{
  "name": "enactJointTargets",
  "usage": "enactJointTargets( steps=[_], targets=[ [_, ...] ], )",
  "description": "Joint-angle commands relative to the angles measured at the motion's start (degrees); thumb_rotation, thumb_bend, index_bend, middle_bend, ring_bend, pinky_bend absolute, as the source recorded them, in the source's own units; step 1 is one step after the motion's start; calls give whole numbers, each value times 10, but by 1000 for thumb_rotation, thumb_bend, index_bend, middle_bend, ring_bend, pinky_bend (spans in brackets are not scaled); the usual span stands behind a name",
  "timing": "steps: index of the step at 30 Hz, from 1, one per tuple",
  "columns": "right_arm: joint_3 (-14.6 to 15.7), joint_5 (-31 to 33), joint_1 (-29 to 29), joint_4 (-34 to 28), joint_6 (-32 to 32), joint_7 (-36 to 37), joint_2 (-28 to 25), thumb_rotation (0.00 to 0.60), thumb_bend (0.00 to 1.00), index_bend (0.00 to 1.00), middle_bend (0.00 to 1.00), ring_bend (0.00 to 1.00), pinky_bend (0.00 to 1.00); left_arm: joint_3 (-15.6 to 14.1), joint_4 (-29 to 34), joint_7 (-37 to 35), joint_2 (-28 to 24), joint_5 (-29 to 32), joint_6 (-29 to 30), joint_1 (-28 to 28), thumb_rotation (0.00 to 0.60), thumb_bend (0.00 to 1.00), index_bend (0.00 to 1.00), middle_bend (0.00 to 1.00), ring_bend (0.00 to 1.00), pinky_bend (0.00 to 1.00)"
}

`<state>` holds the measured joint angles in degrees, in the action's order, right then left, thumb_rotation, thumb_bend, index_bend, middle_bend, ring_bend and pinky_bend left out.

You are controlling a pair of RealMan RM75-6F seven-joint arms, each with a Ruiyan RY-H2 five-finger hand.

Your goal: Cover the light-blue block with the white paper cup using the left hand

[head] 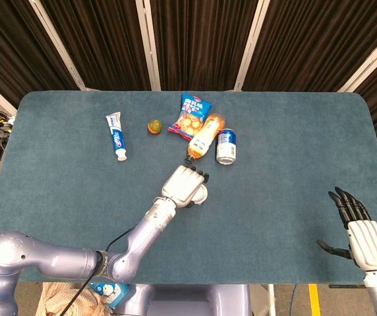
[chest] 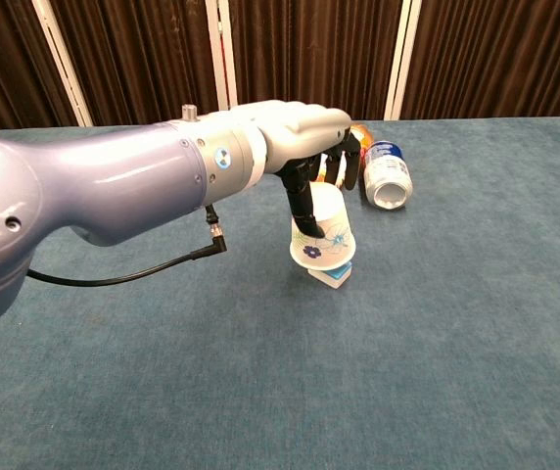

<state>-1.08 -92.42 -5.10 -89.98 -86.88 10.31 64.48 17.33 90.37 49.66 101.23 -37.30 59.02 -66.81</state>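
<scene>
Head view, left robot hand [head: 187, 184]: seen from above, its back hides most of the white paper cup [head: 200, 195]; only a sliver of cup shows.
Head view, right robot hand [head: 362, 235]: idle near the bench [head: 294, 145] edge, fingers spread, holding nothing.
Head view, block: hidden under hand and cup.
Chest view, left robot hand [chest: 311, 147]: fingers curled around the cup [chest: 321, 227], mouth down.
Chest view, light-blue block [chest: 331, 274]: on the bench, poking out beneath the cup rim, only partly covered.
Chest view, extra: shows the cup's tilt and the block's exposed corner, which the head view cannot.
Risk: the rim looks likely to land on the block's edge, leaving the cup perched or nudging the block aside.
</scene>
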Motion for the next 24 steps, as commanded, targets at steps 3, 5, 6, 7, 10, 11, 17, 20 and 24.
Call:
enactJointTargets(
  steps=[3, 5, 6, 7, 10, 11, 17, 20, 24],
  targets=[
    [0, -3, 0, 0, -2, 0, 0, 600, 90, 0, 0, 0, 115, -4, -13, -4, 10, 4, -2, -8, 600, 169, 352, 411, 326, 424],
    [0, -3, 0, 0, -2, 1, 0, 600, 91, 0, 0, 0, 115, -6, -20, -6, 15, 3, -2, -11, 600, 169, 352, 408, 326, 424],
    [0, -4, 0, 0, -2, 2, 0, 600, 90, 0, 0, 0, 115, -7, -23, -7, 18, 3, -3, -13, 600, 169, 352, 406, 326, 424],
    [0, -4, -1, 0, -3, 4, 0, 600, 90, 0, 0, 0, 115, -7, -28, -10, 23, 5, -7, -15, 600, 169, 352, 403, 326, 424],
    [-1, -5, -1, 0, -4, 7, 0, 600, 90, 0, 0, 0, 115, -9, -38, -9, 30, 10, -11, -21, 600, 169, 349, 395, 320, 419],
    [-1, -4, -1, 0, -4, 9, 0, 600, 90, 0, 0, 0, 115, -12, -41, -5, 33, 13, -13, -23, 600, 169, 346, 388, 315, 414],
    [-1, -4, -1, 0, -4, 11, -1, 600, 90, 0, 0, 0, 115, -21, -45, 8, 39, 25, -11, -31, 600, 144, 227, 178, 146, 245],
    [-1, -5, -1, 1, -5, 10, 0, 600, 90, 0, 0, 0, 115, -25, -40, 5, 37, 13, -3, -30, 600, 130, 139, 95, 90, 187],
    [-1, -5, -1, 2, -5, 10, 0, 600, 91, 0, 0, 0, 115, -25, -19, -10, 25, -5, 12, -20, 600, 130, 119, 72, 84, 186]
  ],
)
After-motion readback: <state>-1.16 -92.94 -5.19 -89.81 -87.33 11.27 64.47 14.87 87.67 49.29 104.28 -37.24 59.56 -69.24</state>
